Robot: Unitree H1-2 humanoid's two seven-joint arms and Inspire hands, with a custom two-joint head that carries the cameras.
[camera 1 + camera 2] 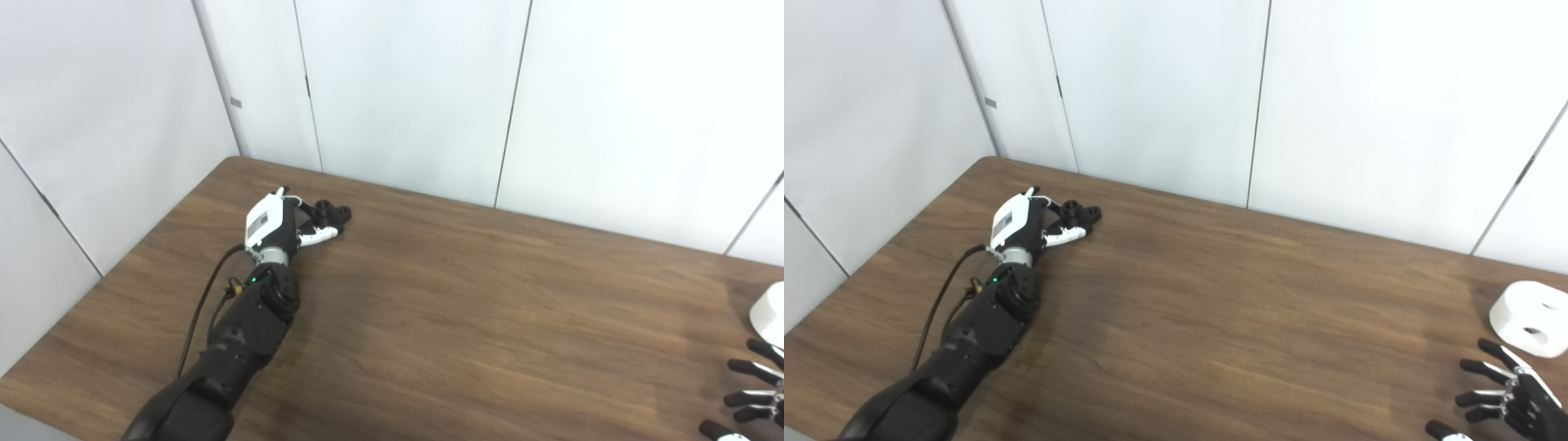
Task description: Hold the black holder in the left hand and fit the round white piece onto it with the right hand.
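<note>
The black holder (332, 214) lies on the brown table near its far left corner. My left hand (278, 222) reaches to it, with the holder between its fingers and its white thumb (320, 234), which lies straight just beside the holder. I cannot see a closed grasp. The round white piece (1531, 318), a thick disc with a hole, sits on the table at the far right. My right hand (1500, 401) is open with fingers spread, low at the bottom right, just in front of the white piece and not touching it.
The wooden table (465, 318) runs across the view, with white wall panels (404, 92) close behind its far edge and along its left side. A black cable (199, 306) hangs beside my left forearm.
</note>
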